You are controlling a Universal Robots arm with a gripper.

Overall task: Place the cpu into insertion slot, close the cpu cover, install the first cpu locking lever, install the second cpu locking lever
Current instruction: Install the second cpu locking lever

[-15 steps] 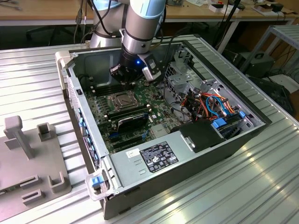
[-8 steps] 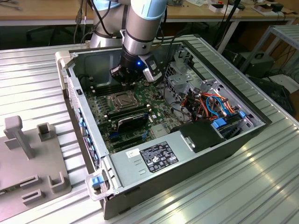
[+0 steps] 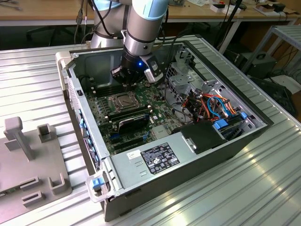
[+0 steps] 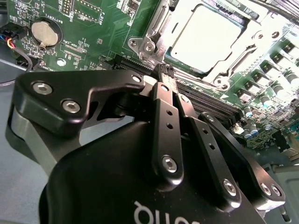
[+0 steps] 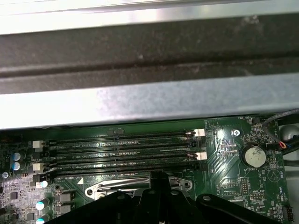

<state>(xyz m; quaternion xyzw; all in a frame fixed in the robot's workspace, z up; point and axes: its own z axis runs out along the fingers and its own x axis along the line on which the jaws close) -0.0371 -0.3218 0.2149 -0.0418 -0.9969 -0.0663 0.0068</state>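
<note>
One arm is leaning into the open case in the exterior view, its gripper [image 3: 133, 77] hovering just behind the insertion slot [image 3: 121, 101]. In the second wrist view, the cpu [image 4: 208, 37] is sitting under the lowered cpu cover [image 4: 154, 32], jaws clenched on nothing. I'd be pressing any lever slowly. In the first wrist view, memory slots [image 5: 124, 151] are lying ahead.
</note>
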